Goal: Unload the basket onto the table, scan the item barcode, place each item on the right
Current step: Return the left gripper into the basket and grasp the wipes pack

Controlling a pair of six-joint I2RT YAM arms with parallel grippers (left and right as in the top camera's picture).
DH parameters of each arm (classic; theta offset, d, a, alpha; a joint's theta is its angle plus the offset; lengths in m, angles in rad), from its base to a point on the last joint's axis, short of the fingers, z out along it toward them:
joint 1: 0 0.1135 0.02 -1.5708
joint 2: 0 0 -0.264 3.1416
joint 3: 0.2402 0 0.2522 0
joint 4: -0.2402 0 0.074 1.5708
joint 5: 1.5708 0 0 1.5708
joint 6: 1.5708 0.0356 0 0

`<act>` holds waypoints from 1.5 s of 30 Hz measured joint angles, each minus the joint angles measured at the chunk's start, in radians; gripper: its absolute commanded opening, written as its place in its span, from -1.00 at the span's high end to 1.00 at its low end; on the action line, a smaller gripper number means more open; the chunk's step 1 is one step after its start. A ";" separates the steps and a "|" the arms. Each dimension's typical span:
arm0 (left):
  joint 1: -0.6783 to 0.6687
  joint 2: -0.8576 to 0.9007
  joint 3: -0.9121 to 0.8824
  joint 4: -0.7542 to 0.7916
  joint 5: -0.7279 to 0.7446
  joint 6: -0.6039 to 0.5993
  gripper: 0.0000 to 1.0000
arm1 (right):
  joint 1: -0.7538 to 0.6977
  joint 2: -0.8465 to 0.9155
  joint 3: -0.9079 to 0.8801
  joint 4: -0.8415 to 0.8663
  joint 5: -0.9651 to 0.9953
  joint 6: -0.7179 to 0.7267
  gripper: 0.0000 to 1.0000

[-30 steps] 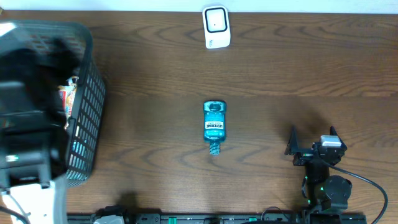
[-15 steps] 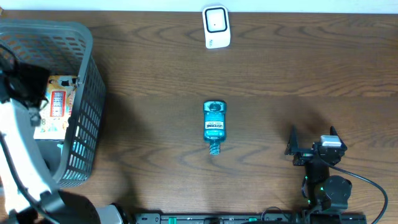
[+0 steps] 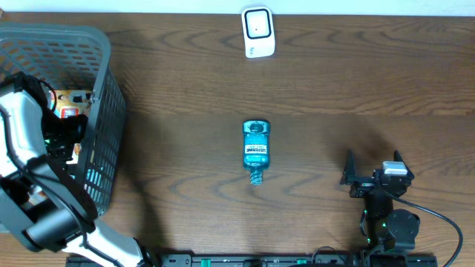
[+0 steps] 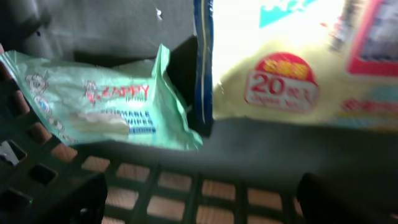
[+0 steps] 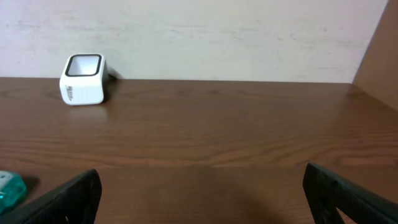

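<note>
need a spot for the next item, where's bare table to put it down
Bare wood lies between the basket and the mouthwash bottle, and between that bottle, the scanner and the right gripper. The basket is crowded: packets and the left arm fill it.

The yellow package [image 4: 292,74] is blurred and cut off at the top and right of the left wrist view, and the large print on the green wipes pack [image 4: 99,106] is legible. Only a corner of the blue bottle [image 5: 9,188] shows at the right wrist view's left edge.
</note>
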 measured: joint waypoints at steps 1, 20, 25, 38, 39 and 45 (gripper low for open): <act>0.000 0.014 -0.001 -0.001 -0.009 -0.005 -0.96 | 0.000 0.000 0.000 0.000 0.000 0.000 -0.98; -0.001 0.039 -0.135 0.046 -0.253 -0.122 -0.96 | 0.000 0.000 0.000 0.000 0.000 0.000 -0.99; -0.001 0.039 -0.203 0.140 -0.255 -0.128 -0.96 | 0.000 0.000 0.000 0.000 0.000 0.000 -0.99; -0.001 0.004 -0.283 0.204 -0.224 -0.131 0.63 | 0.000 0.000 0.000 0.000 0.000 0.000 -0.98; -0.001 0.005 -0.283 0.205 -0.220 -0.126 0.85 | 0.000 0.000 0.000 0.000 0.000 0.000 -0.98; -0.001 0.005 -0.284 0.196 -0.182 -0.095 0.85 | 0.000 0.000 0.000 0.000 0.000 0.000 -0.99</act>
